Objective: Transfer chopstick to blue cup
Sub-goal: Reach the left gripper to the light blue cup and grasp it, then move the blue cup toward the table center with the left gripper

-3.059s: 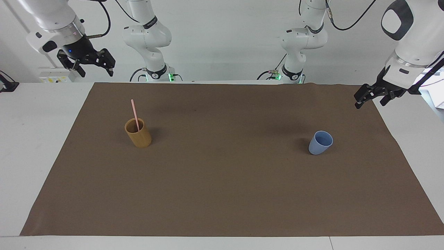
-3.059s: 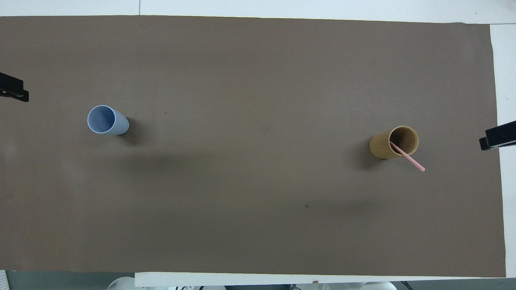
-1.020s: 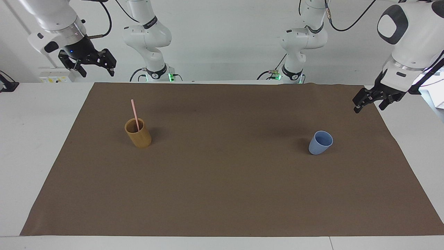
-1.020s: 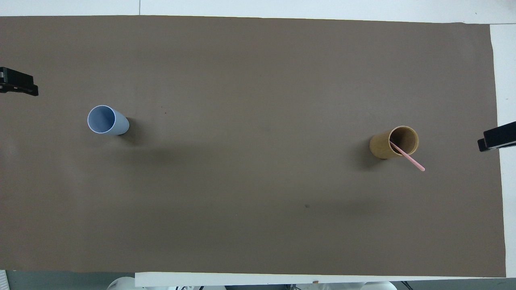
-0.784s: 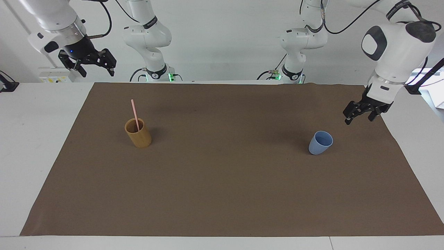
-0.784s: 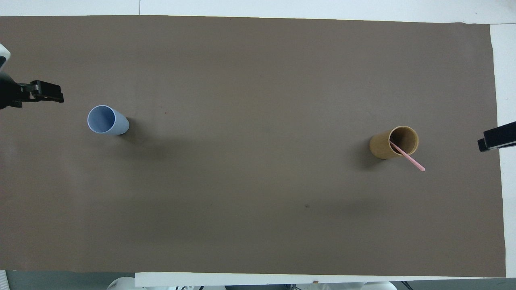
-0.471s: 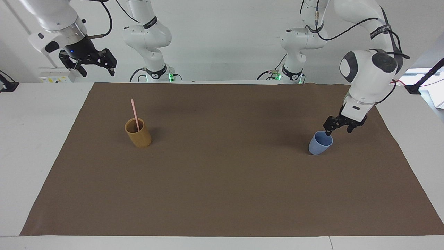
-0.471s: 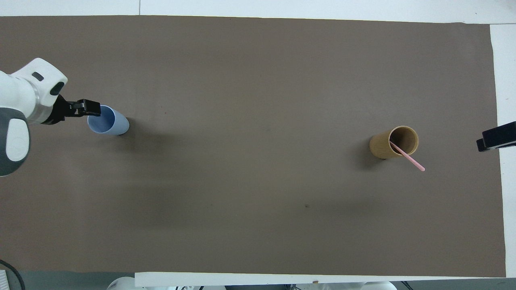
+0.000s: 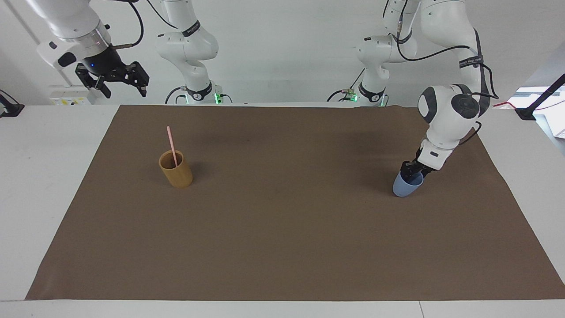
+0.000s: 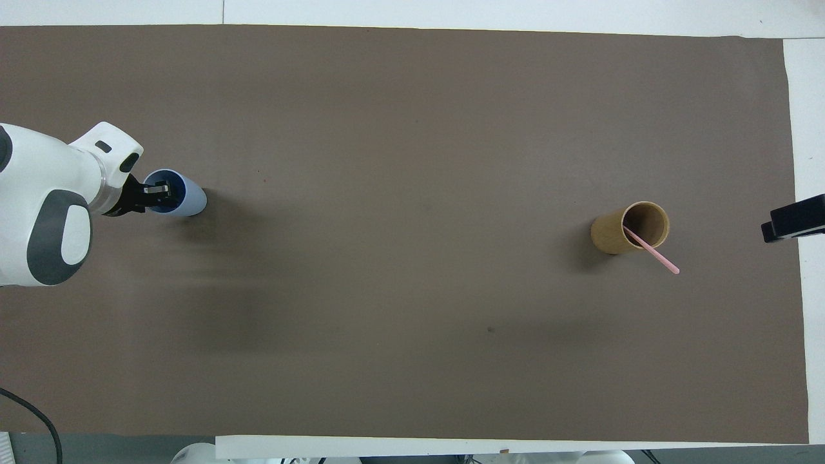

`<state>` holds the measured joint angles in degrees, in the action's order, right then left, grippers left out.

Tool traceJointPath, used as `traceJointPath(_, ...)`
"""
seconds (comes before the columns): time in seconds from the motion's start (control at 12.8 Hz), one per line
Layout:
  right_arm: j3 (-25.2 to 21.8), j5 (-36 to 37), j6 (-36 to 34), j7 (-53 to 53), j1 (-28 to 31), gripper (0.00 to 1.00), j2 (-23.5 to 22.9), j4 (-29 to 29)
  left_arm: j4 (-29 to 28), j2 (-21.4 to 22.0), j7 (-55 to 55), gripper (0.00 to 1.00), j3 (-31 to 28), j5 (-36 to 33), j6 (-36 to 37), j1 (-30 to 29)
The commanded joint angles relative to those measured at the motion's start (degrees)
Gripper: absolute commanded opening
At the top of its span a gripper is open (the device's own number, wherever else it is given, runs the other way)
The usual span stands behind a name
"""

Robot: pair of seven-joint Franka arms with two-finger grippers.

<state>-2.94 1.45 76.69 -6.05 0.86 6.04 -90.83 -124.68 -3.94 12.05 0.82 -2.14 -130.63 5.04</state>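
Since three seconds back my left gripper (image 9: 412,173) has come in from the desk's edge at the left arm's end and dropped onto the blue cup (image 9: 404,187), which has not shifted. One finger (image 10: 156,189) sits inside the cup's mouth in the overhead view; the other looks to be outside the rim on the side nearer the robots, though the facing view hides it. Fingers narrowing on the cup wall; can't tell if they have bitten yet, and the cup stands on the brown mat (image 9: 282,247) toward the left arm's end.

Chopstick (image 9: 171,145) untouched: standing tilted in the tan cup (image 9: 176,170), toward the right arm's end of the desk, top half sticking out and leaning toward the robots. Well apart from the blue cup.

My right gripper (image 9: 118,78) waits up off the mat's corner at the right arm's end, fingers spread, empty.

Step in hand, I judge: securing the blue cup by its rim, probably to steady or bring it closer. Transfer itself not begun. Next: finish the pinch without tipping the cup, then the right fingers need to go down over the chopstick's free end, pinch, and lift straight up so the tan cup doesn't topple.
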Motion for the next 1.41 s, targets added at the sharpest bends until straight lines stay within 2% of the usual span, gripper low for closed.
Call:
traceJointPath(0.0,0.0,-0.8,0.5,-1.0,0.2,1.00,1.3,-1.5,0.8,-0.8,3.6,0.00,-0.4,0.6,-2.9,2.4)
traceJointPath(0.08,0.0,-0.8,0.5,-1.0,0.2,1.00,1.3,-1.5,0.8,-1.0,6.5,0.00,-0.4,0.6,-4.0,4.0)
traceJointPath(0.31,0.0,-0.8,0.5,-1.0,0.2,1.00,1.3,-1.5,4.9,-2.2,21.7,0.00,-0.4,0.6,-3.1,15.2)
traceJointPath(0.39,0.1,-0.8,0.4,-1.0,0.2,1.00,1.3,-1.5,7.0,-3.3,27.9,0.00,-0.5,0.6,-1.7,19.8)
traceJointPath(0.47,0.1,-0.8,0.4,-0.9,0.2,1.00,1.3,-1.5,10.7,-6.9,33.1,0.00,-0.6,0.6,-0.2,24.4)
traceJointPath(0.55,0.1,-0.8,0.4,-0.9,0.2,1.00,1.3,-1.5,13.6,-8.7,36.7,0.00,-0.6,0.6,2.3,28.1)
traceJointPath(0.71,0.1,-0.7,0.4,-0.9,0.3,1.00,1.3,-1.5,14.6,-9.7,41.5,0.00,-0.6,0.6,5.1,34.4)
traceJointPath(0.94,0.1,-0.7,0.4,-0.8,0.2,1.00,1.3,-1.4,13.1,-9.7,41.8,0.00,-0.5,0.6,5.7,35.3)
traceJointPath(1.02,0.2,-0.3,0.6,-0.7,0.2,1.00,1.3,-1.5,12.1,-9.5,41.8,0.03,-0.6,0.6,5.1,35.2)
traceJointPath(1.1,0.3,-0.4,1.0,-0.5,0.2,1.00,1.4,-1.8,12.1,-9.6,41.7,0.36,-0.5,0.5,4.5,34.8)
traceJointPath(1.18,0.3,-0.7,1.2,-0.5,0.2,1.00,1.4,-2.0,12.1,-9.6,41.8,0.79,-0.5,0.6,3.5,34.7)
traceJointPath(1.25,0.3,-1.2,1.4,-0.6,0.6,1.00,1.3,-1.7,12.2,-9.6,42.0,1.00,-0.5,0.6,2.8,34.6)
traceJointPath(1.33,0.3,-1.9,2.7,-0.4,0.6,1.00,1.1,-1.7,12.3,-9.0,42.0,1.00,-0.5,0.6,3.4,34.7)
